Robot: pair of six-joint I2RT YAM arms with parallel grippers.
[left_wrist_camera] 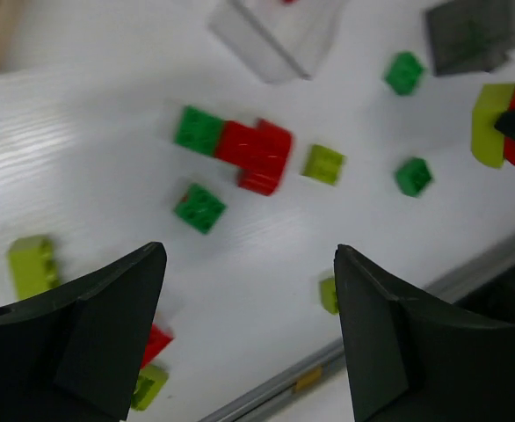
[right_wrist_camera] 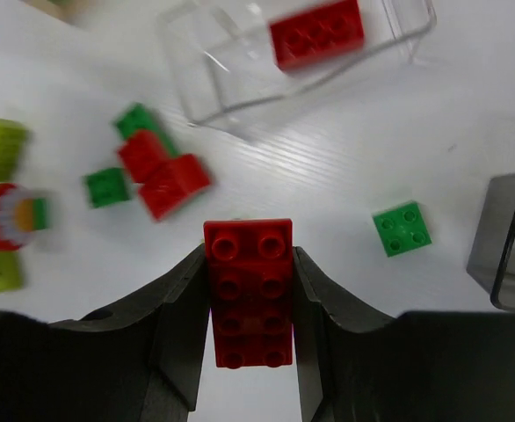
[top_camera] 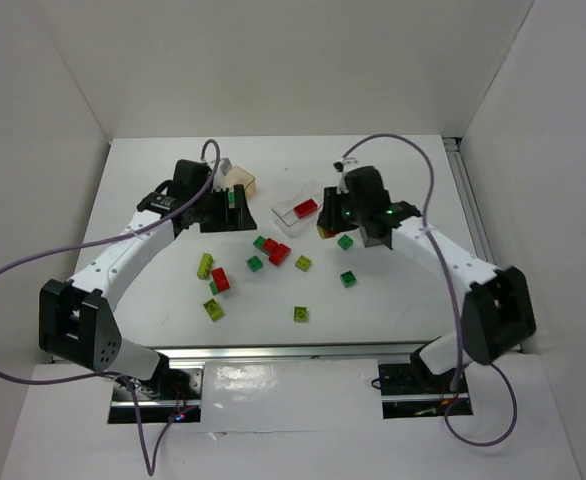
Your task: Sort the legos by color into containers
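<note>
White table [top_camera: 393,300]: right pincer [right_wrist_camera: 249,257] clamps a red brick [right_wrist_camera: 249,303], left pincer [left_wrist_camera: 250,259] gapes wide.

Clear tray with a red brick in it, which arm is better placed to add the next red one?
Right. The right gripper is shut on a red brick near the clear tray; the left gripper is open and empty.

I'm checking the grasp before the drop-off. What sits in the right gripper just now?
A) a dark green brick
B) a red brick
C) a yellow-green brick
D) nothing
B: in the right wrist view the right gripper is shut on a red brick, clamping it on both long sides.
</note>
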